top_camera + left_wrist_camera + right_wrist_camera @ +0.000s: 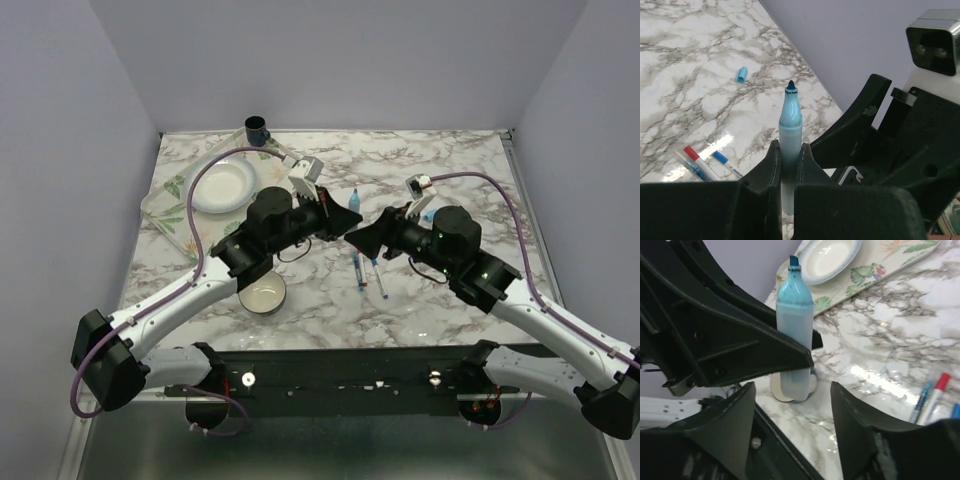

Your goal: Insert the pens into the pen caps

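My left gripper (345,217) is shut on the thick light blue pen (790,125) and holds it upright above the table, dark blue tip up. The pen also shows in the right wrist view (794,315). My right gripper (791,387) is open and empty, its fingers spread either side of the pen's lower end, close to the left gripper. A light blue cap (741,74) lies alone on the marble. Two thin white pens lie side by side on the table, one red-ended (692,154), one blue-ended (724,162); they also show in the top view (365,270).
A floral tray (165,205) with a white plate (222,185) lies at the back left. A dark cup (256,128) stands at the back edge. A small white bowl (262,293) sits near the left arm. Walls enclose the table.
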Robot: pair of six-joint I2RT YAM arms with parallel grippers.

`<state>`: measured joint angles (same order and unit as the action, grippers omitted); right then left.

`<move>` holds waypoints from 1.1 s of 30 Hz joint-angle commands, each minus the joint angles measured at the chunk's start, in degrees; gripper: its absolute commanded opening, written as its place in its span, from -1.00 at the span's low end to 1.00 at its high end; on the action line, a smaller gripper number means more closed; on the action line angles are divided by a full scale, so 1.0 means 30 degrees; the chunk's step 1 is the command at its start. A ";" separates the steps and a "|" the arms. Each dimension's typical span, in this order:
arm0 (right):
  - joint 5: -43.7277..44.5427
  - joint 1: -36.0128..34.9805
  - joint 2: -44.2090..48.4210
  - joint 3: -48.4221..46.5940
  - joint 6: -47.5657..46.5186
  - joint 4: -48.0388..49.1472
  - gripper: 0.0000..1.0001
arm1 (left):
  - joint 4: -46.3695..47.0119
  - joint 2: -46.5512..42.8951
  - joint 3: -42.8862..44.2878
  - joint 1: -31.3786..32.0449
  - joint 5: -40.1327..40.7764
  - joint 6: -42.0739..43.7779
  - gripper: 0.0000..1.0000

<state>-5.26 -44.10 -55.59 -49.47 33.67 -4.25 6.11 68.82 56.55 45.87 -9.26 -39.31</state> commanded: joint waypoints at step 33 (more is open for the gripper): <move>1.1334 1.1796 -2.0661 -1.6431 1.0777 -2.0320 0.37 | -0.4878 -0.6650 -0.2123 -0.3365 -0.1134 0.7097 -1.00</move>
<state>25.71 -10.72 -111.02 -90.63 62.19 -57.58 -9.50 49.58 50.72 35.64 -13.69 -18.35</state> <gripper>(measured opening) 0.697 0.103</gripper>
